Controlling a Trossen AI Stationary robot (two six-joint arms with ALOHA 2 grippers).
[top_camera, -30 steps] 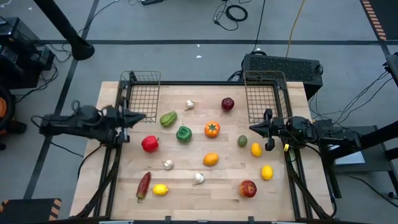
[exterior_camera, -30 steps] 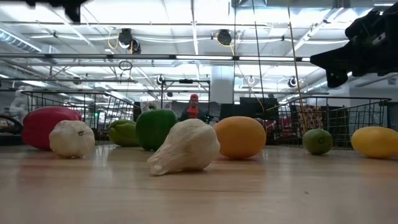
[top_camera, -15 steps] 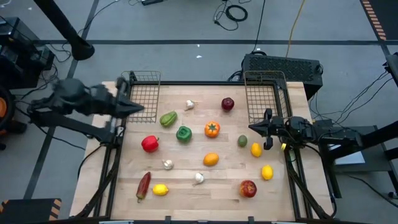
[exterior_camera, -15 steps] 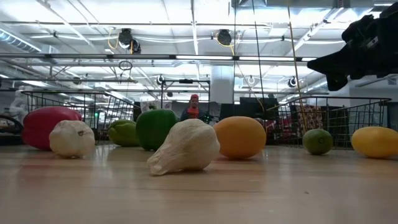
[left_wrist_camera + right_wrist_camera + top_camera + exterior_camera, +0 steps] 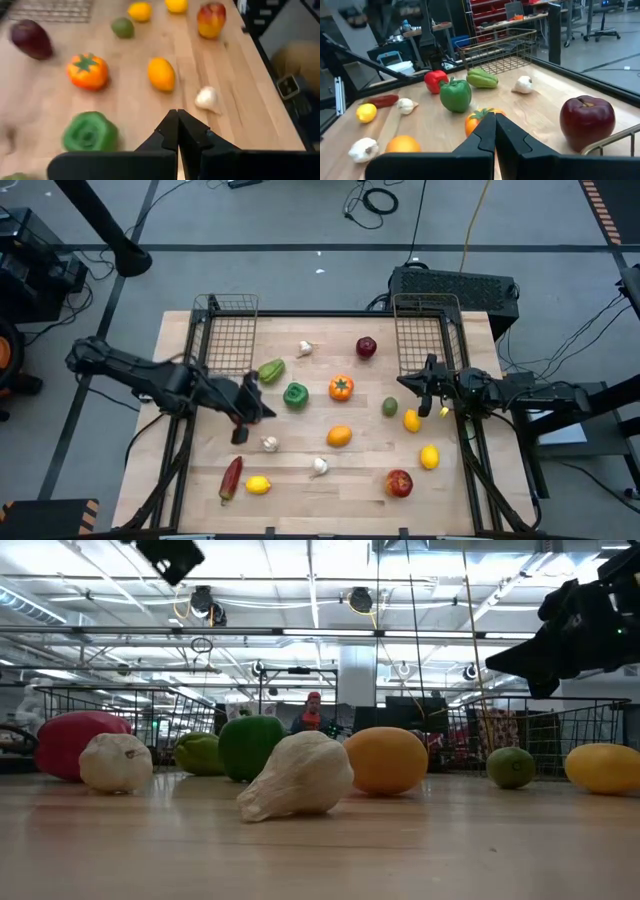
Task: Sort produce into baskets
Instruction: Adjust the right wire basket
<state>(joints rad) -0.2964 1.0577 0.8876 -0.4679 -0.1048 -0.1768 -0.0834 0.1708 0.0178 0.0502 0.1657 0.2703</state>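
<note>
Left gripper (image 5: pixel 262 412) is out over the table's left-middle, above the red pepper (image 5: pixel 240 411), which it partly covers from above. Fingers pressed together, nothing held; left wrist view confirms the tips (image 5: pixel 177 131) meet with no gap. Whether it touches the pepper is hard to call from overhead.

Right gripper (image 5: pixel 408 383) hovers at the right side, just beside the lime (image 5: pixel 390 407) and the yellow lemon (image 5: pixel 411 420), in front of the right basket (image 5: pixel 424 335). Also closed and empty; in the low view it hangs well above the tabletop.

Left basket (image 5: pixel 224 332) sits at the far left corner. Both baskets hold no produce.

All produce is loose on the wooden table (image 5: pixel 290 490):
- light green pepper (image 5: pixel 270 370), dark green pepper (image 5: pixel 295 394), orange pepper (image 5: pixel 341 388) across the middle
- dark red apple (image 5: pixel 366 347) and a garlic (image 5: pixel 305 349) toward the far edge
- orange (image 5: pixel 339 436) centre, garlics (image 5: pixel 270 444) to the left of it, nearer the front
- red chili (image 5: pixel 231 477) and a lemon (image 5: pixel 258 485) front left, just beside each other
- another lemon (image 5: pixel 429 457) and a red-yellow apple (image 5: pixel 399 483) front right
</note>
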